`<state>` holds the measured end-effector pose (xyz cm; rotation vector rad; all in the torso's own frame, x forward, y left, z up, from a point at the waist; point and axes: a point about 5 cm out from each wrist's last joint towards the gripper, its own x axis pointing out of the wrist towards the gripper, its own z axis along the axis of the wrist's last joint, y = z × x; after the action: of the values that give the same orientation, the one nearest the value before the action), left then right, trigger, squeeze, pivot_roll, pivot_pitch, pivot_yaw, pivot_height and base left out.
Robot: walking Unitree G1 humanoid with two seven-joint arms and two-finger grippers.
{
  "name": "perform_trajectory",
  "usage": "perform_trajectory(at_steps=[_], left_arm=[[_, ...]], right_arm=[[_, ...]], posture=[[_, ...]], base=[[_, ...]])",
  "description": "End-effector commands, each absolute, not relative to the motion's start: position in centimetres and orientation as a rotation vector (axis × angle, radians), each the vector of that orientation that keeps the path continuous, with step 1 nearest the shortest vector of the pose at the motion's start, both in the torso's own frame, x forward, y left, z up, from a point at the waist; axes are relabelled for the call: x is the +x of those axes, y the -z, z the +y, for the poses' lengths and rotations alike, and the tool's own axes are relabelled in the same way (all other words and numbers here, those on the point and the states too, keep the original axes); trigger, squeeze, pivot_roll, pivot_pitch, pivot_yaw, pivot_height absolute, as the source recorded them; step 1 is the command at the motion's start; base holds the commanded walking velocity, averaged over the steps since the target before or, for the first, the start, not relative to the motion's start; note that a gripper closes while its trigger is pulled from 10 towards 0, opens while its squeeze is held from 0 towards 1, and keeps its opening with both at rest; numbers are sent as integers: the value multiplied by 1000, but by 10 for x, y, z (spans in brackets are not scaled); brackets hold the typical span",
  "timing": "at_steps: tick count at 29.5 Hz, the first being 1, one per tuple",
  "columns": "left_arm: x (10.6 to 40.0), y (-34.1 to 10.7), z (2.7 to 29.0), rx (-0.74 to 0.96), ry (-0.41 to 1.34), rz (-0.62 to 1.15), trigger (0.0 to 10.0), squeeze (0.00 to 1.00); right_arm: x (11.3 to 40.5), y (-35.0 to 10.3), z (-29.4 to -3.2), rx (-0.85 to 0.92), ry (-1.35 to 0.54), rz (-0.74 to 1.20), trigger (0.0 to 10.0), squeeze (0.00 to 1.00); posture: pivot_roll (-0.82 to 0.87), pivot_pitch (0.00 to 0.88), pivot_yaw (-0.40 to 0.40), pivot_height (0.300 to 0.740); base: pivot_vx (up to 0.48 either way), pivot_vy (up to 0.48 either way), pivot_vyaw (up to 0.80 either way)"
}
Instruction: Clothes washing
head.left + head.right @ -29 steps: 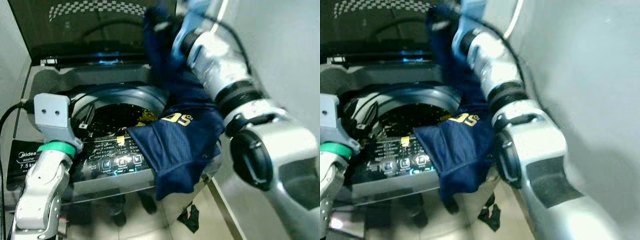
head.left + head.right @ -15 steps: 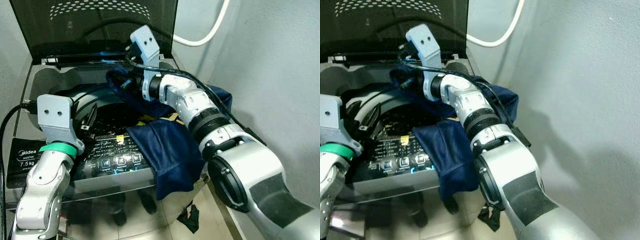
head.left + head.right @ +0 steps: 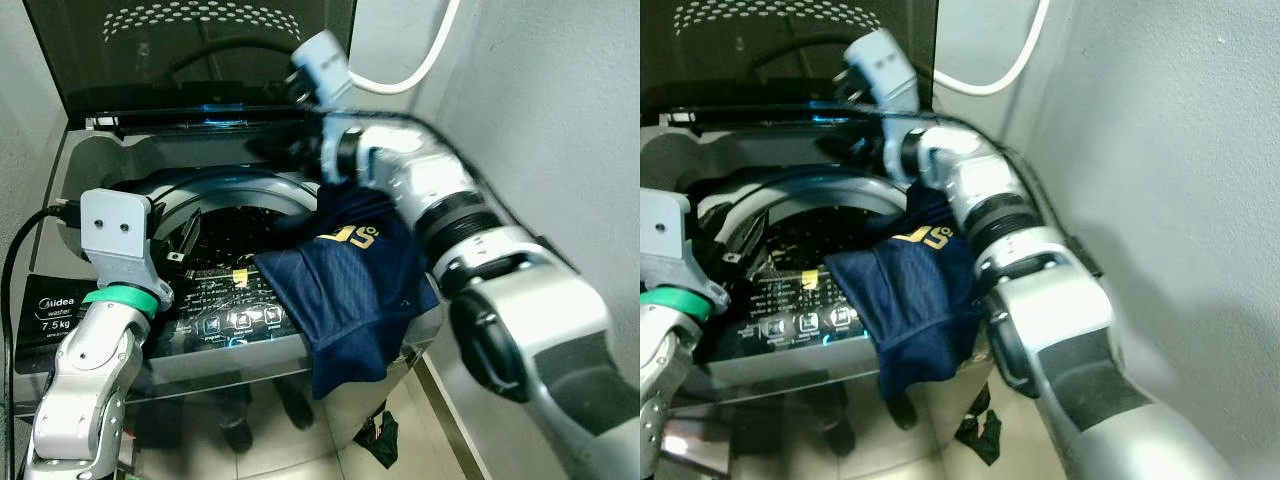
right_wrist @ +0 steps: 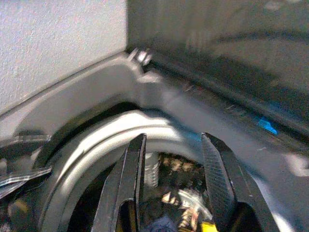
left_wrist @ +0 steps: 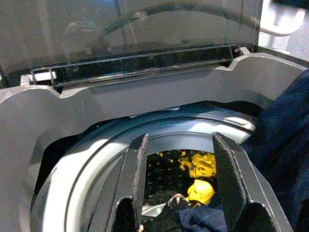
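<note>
A navy garment [image 3: 350, 290] with a yellow print lies over the front right rim of the top-loading washer [image 3: 90, 160] and hangs down its front. My right gripper [image 4: 173, 137] is open and empty, hovering over the back of the drum [image 3: 220, 235] near the lid hinge. Over the drum's left edge, my left gripper [image 5: 179, 140] is open with nothing between its fingers. Yellow pieces [image 5: 200, 169] and a bit of blue cloth [image 5: 203, 220] lie inside the drum.
The dark lid [image 3: 190, 50] stands open at the back. A white hose [image 3: 420, 70] runs along the grey wall [image 3: 560, 120] on the right. The lit control panel [image 3: 230, 310] is at the front. A dark item [image 3: 378, 435] lies on the floor.
My right gripper held the navy garment up, came down over the drum, let it go, and has pulled back toward the lid. The garment now rests on the rim. The left arm stayed put.
</note>
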<state>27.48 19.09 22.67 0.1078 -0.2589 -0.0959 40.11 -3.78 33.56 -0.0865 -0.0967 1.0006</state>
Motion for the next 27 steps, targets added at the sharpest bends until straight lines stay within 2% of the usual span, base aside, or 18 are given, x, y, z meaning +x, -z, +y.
perform_trajectory(at_steps=[1,3,4,5,6,7,8,9,10,14,18,24,26,27], left_arm=[[277,-227,188,102,115,-255,10000,0],[279,-229,188,96,114,-265,10000,0],[279,-229,188,96,114,-265,10000,0],[279,-229,188,95,118,-267,10000,0],[279,-229,188,95,118,-267,10000,0],[279,-229,188,95,124,-266,10000,0],[278,-229,188,95,128,-265,10000,0],[278,-229,188,95,128,-265,10000,0],[278,-229,189,96,132,-265,10000,0],[279,-231,191,104,145,-268,10000,0],[278,-235,191,101,181,-297,10000,0],[275,-236,194,100,194,-305,10000,0],[274,-235,195,103,196,-297,10000,0],[270,-232,196,115,223,-271,10000,0]], right_arm=[[401,-360,-51,12,-967,-196,10000,0],[403,-379,-81,127,-887,-297,10000,0],[403,-379,-81,127,-887,-297,10000,0],[405,-380,-103,103,-822,-325,10000,0],[405,-380,-103,103,-822,-325,10000,0],[405,-375,-121,45,-780,-326,10000,914],[404,-371,-132,3,-753,-322,10000,914],[404,-371,-132,3,-753,-322,10000,914],[401,-359,-142,-33,-759,-289,10000,1000],[382,-318,-159,-149,-863,-170,10000,1000],[374,-284,-182,-235,-851,-27,10000,1000],[355,-271,-200,-198,-970,-80,10000,1000],[352,-263,-206,-229,-940,-47,10000,1000],[350,-246,-215,-285,-865,22,10000,1000]], posture=[[172,57,-6,740],[170,56,-5,740],[170,56,-5,740],[164,52,2,740],[164,52,2,740],[159,50,8,740],[159,50,8,740],[159,50,8,740],[160,43,19,740],[158,35,25,740],[157,32,27,740],[167,26,19,740],[167,26,19,740],[178,27,18,740]], base=[[0,0,0],[0,0,0],[0,0,0],[0,0,0],[0,0,0],[0,0,0],[0,0,0],[0,0,0],[0,0,0],[0,0,0],[0,0,0],[0,0,0],[0,0,0],[0,0,0]])
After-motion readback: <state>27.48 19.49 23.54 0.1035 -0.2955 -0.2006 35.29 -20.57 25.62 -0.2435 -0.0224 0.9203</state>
